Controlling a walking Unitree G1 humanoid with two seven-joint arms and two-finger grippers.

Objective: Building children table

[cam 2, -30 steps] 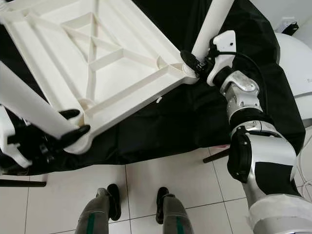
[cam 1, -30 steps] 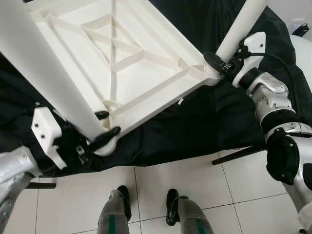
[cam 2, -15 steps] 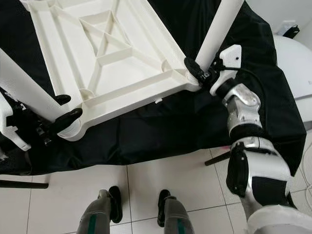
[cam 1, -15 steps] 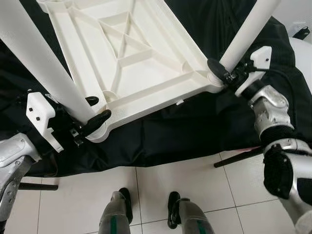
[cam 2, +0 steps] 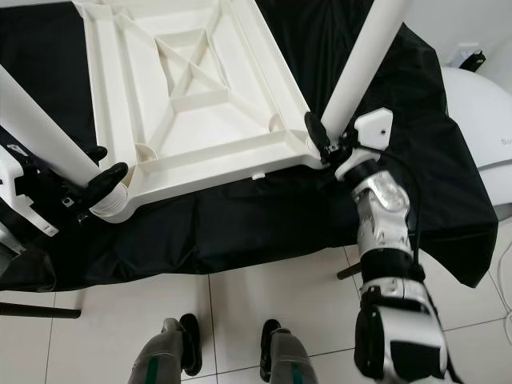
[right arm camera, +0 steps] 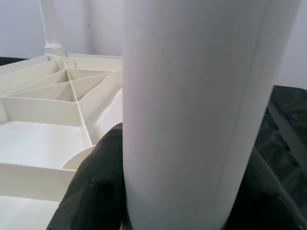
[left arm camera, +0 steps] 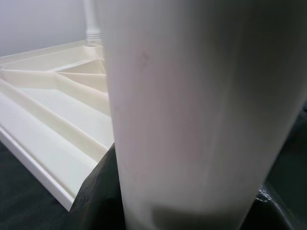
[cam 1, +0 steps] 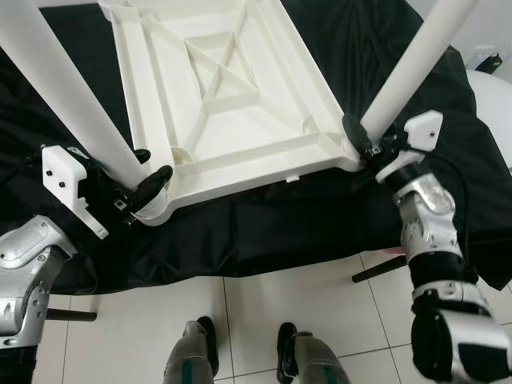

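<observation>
While your left pincer (cam 1: pixel 148 188) and right pincer (cam 1: pixel 358 138) stay clamped on legs (cam 1: pixel 68 88), the tabletop (cam 1: pixel 232 96) has swung squarer: alignment improving.

tabletop (cam 1: pixel 232 104): upside down on the cloth-covered bench (cam 1: pixel 336 216)
left leg (cam 1: pixel 68 92): at near left corner, left pincer (cam 1: pixel 144 192) around its base
right leg (cam 1: pixel 412 68): at near right corner, right pincer (cam 1: pixel 360 144) around its base

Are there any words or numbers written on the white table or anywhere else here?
None can be read.
Tabletop: plain white ribs, no writing.
Legs: plain white.
Black cloth: no print.
White object at the far right: a dark mark at the picture's edge, cut off and too small to read.
</observation>
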